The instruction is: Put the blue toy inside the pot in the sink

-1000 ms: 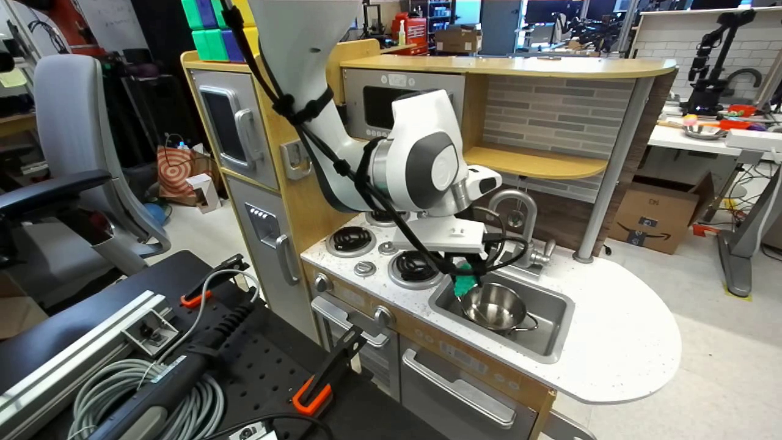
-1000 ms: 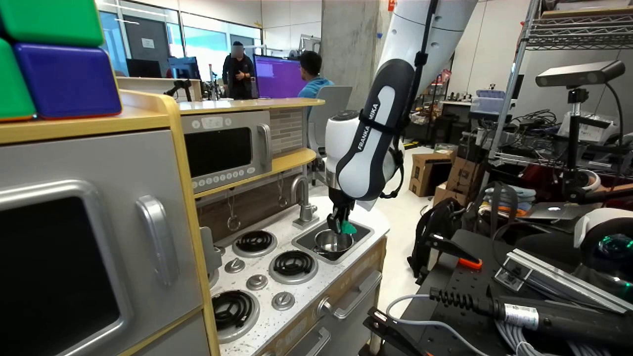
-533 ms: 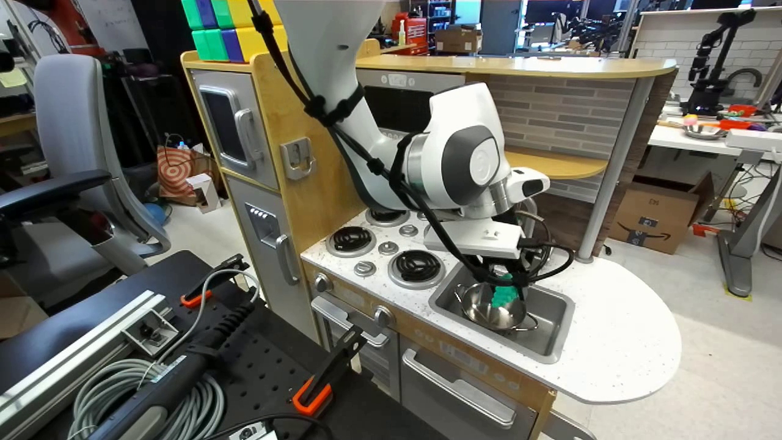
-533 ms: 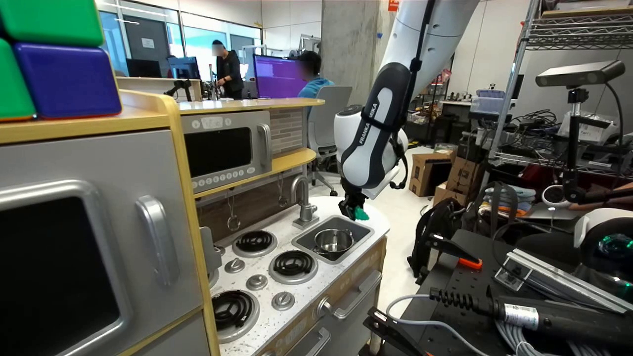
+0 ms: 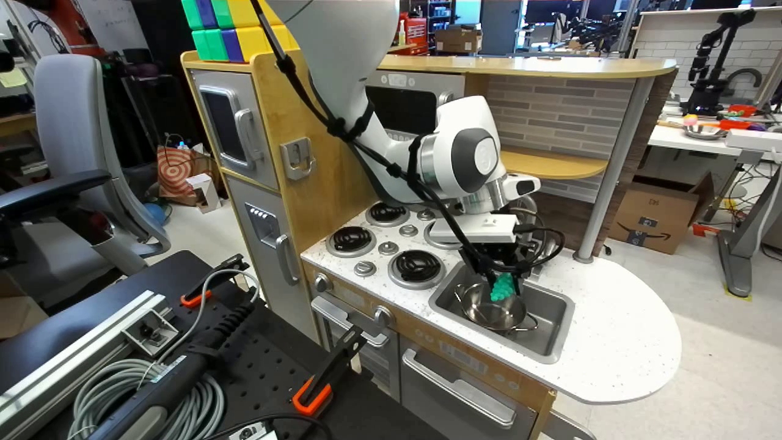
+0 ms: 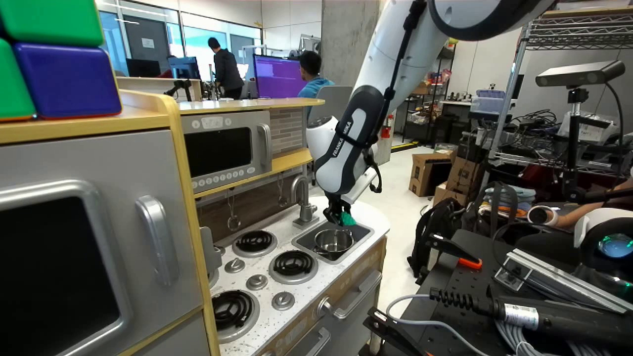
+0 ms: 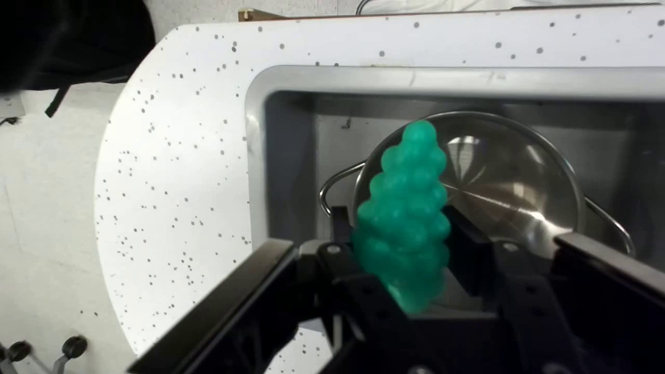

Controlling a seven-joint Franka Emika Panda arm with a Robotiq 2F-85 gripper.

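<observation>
My gripper (image 7: pixel 400 228) is shut on the blue toy (image 7: pixel 405 197), a bumpy teal-green lump. The fingers press its two sides, and its tapered end sticks out past them. The toy shows under the gripper in both exterior views (image 5: pixel 503 287) (image 6: pixel 348 219). The silver pot (image 5: pixel 486 310) stands in the steel sink (image 5: pixel 559 333). In the wrist view the toy covers the left part of the pot (image 7: pixel 499 171). In an exterior view the toy is above and a little right of the pot (image 6: pixel 330 241). The pot's visible inside holds nothing.
The curved faucet (image 6: pixel 307 212) stands behind the sink, partly hidden by the gripper and cables in an exterior view. Black stove burners (image 5: pixel 417 266) lie beside the sink. A yellow shelf (image 5: pixel 553 165) and a grey post (image 5: pixel 614 177) are near the arm.
The gripper has carried the toy from the pot's rim side across to over the pot. It rose, then came slightly lower and back over the last half second. The pot has not moved.
</observation>
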